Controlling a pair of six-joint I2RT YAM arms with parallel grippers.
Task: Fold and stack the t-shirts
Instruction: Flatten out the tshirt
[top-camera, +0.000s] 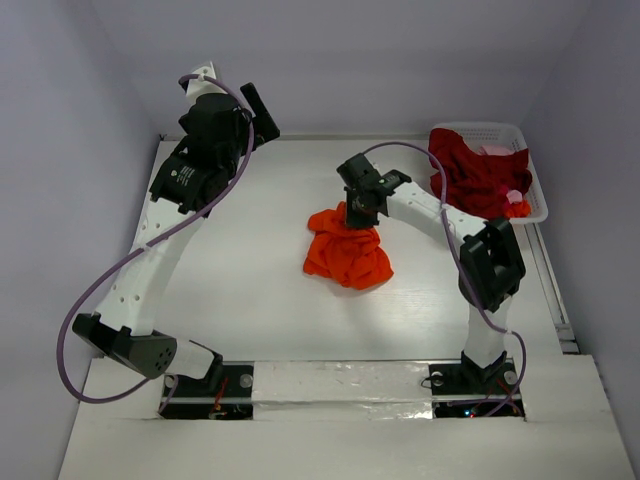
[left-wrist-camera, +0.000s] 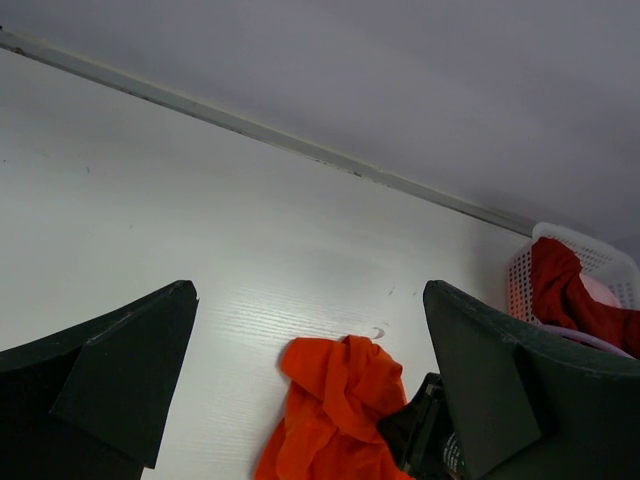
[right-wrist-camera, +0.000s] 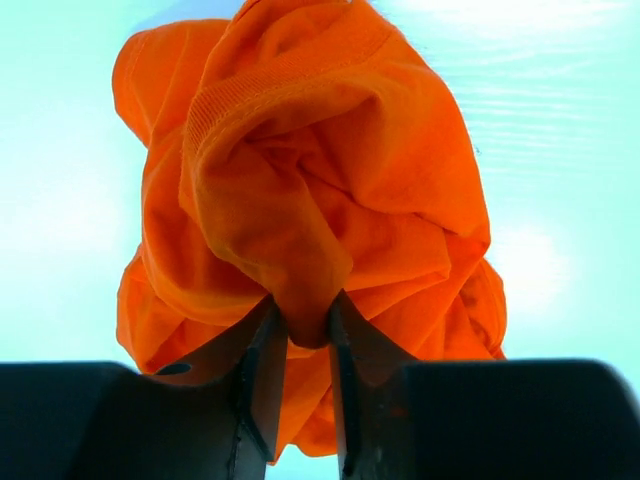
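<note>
Right wrist view: a fold of the orange shirt (right-wrist-camera: 300, 170) is pinched between the right gripper (right-wrist-camera: 303, 325) fingers. The left gripper (left-wrist-camera: 308, 295) is seen spread wide above the table (left-wrist-camera: 200, 200).

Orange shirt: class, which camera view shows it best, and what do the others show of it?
Right wrist view: the orange shirt fills the frame, a fold pinched in the right end effector. The top view shows the whole heap, partly covered. The left wrist view catches only one part at its bottom edge.
</note>
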